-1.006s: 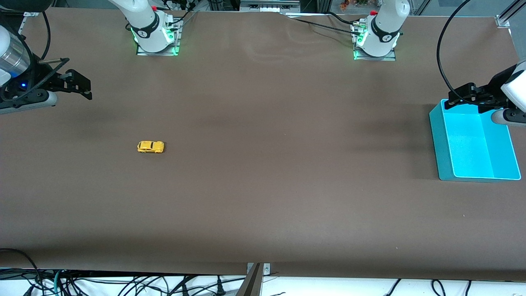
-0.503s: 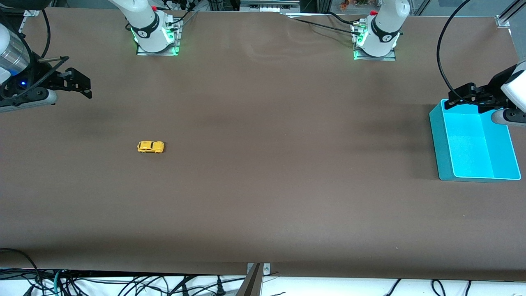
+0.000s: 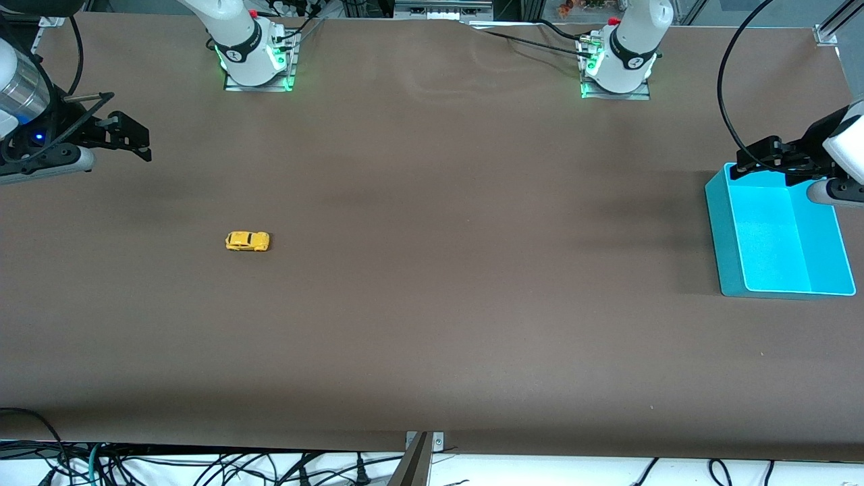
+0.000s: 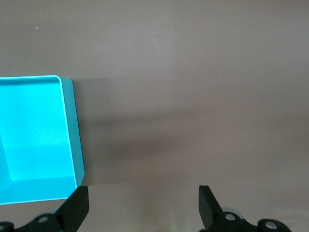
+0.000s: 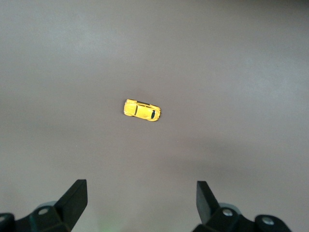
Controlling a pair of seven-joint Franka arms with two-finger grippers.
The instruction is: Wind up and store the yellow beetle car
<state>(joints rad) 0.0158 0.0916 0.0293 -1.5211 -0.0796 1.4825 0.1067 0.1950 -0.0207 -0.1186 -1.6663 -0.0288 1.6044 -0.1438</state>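
Yellow beetle car (image 3: 247,241) alone on the brown table (image 3: 432,270).
It sits well apart from the blue bin (image 3: 776,233), toward the right arm's end. Right gripper (image 3: 131,138) hovers with fingers apart; left gripper (image 3: 759,158), fingers apart, hangs over that bin's edge.

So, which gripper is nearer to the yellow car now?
Right. The right gripper hangs open near the yellow beetle car; the left gripper waits open over the turquoise bin.

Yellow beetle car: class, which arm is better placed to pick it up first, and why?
Probably the right. The yellow beetle car lies toward its end of the table, and the open right gripper faces it. The open left gripper waits over the blue bin.
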